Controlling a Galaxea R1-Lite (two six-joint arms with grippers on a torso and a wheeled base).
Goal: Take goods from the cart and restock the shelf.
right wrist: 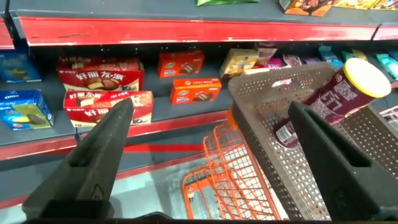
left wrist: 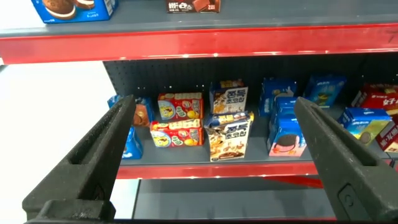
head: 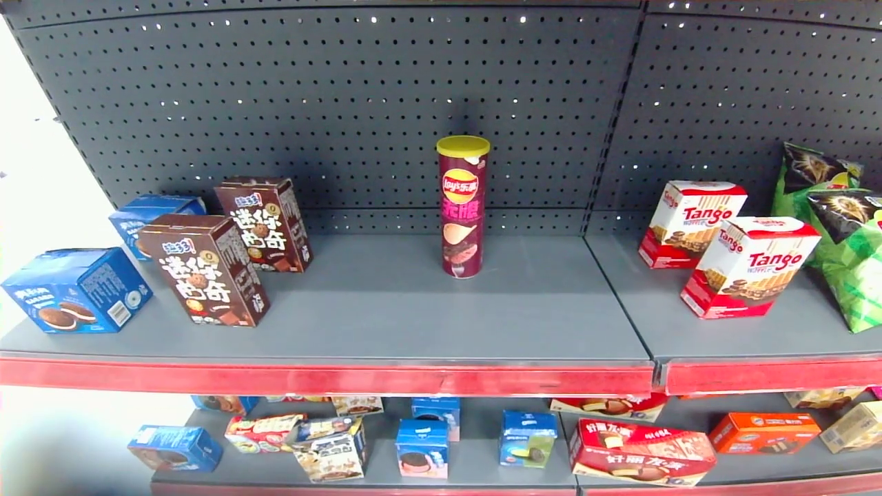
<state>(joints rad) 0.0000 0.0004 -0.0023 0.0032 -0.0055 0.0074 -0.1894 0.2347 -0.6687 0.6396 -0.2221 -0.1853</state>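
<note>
Maroon chip can (head: 462,207) with a yellow lid is seen upright on the grey upper shelf (head: 413,324), close to the pegboard back (head: 344,103) and well apart from its neighbours. Brown cookie boxes (head: 207,272) and blue cookie boxes (head: 76,289) are placed to its left, red-and-white wafer boxes (head: 747,265) and green bags (head: 851,262) to its right. A second chip can (right wrist: 329,99) is found lying tilted in the grey cart basket (right wrist: 267,155), which is carried on an orange cart frame (right wrist: 217,180). The right gripper (right wrist: 210,106) is held spread and empty, with the basket seen beyond its fingers. The left gripper (left wrist: 214,106) is also spread wide with nothing pinched, and is pointed at the lower shelf (left wrist: 186,169), which is stocked with small boxes
</note>
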